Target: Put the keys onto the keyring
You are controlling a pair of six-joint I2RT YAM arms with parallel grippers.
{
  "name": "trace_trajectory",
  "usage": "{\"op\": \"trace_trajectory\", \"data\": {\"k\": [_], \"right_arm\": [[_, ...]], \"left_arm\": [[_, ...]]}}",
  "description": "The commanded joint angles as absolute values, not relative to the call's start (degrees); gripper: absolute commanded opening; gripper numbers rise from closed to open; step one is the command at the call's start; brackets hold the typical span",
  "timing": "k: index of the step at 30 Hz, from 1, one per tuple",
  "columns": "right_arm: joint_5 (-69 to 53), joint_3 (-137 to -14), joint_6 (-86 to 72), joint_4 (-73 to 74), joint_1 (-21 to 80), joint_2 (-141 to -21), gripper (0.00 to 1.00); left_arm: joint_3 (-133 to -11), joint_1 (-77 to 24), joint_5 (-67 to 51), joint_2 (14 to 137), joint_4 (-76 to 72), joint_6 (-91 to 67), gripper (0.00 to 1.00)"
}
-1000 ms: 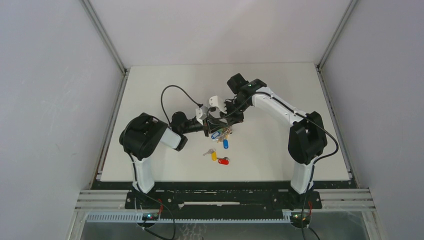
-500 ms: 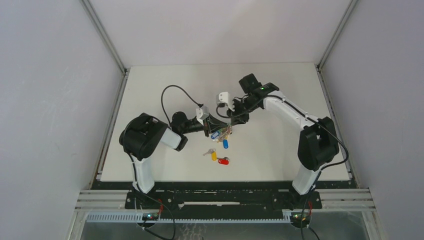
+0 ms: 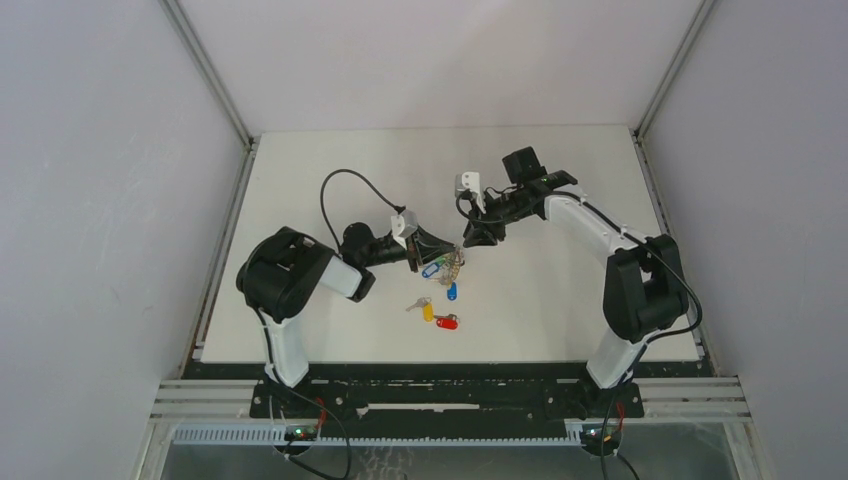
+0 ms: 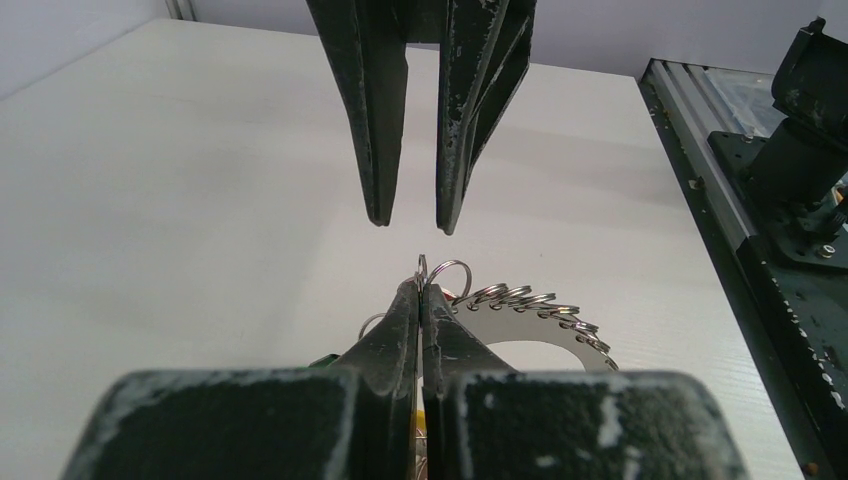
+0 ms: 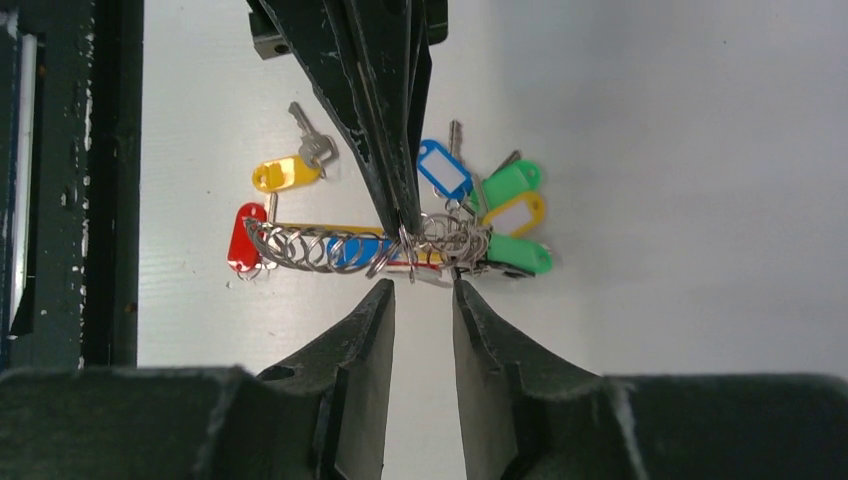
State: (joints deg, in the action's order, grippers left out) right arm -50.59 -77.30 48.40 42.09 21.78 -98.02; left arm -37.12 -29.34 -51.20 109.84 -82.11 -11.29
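Note:
The keyring (image 3: 452, 264) hangs mid-table, a silver curved band (image 4: 545, 322) strung with small rings (image 5: 330, 247) and blue (image 5: 443, 168), green (image 5: 512, 183) and yellow tags. My left gripper (image 3: 436, 254) is shut on one of its rings (image 4: 421, 268). My right gripper (image 3: 468, 238) faces it from the right, open and empty, tips a short way off the ring (image 5: 420, 290). Two loose keys lie nearer the front: one with a yellow tag (image 3: 427, 311) (image 5: 285, 173), one with a red tag (image 3: 447, 322) (image 5: 243, 236).
White table (image 3: 560, 300) inside grey walls with metal corner posts. A black rail (image 3: 450, 370) runs along the near edge by the arm bases. The left arm's cable (image 3: 340, 185) loops above the table behind the gripper.
My right gripper has opened and stays close to the keyring. The left gripper stays shut on the ring, and the loose keys have not moved.

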Motion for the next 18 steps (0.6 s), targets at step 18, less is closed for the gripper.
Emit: {"op": "trace_trajectory", "data": {"k": [18], "right_arm": [[-58.10,-77.91,49.65,40.05,21.53,-102.04,0.06]], "left_arm": [[-37.40,-29.53,-50.03,106.87,-84.90,-12.30,0.00]]}}
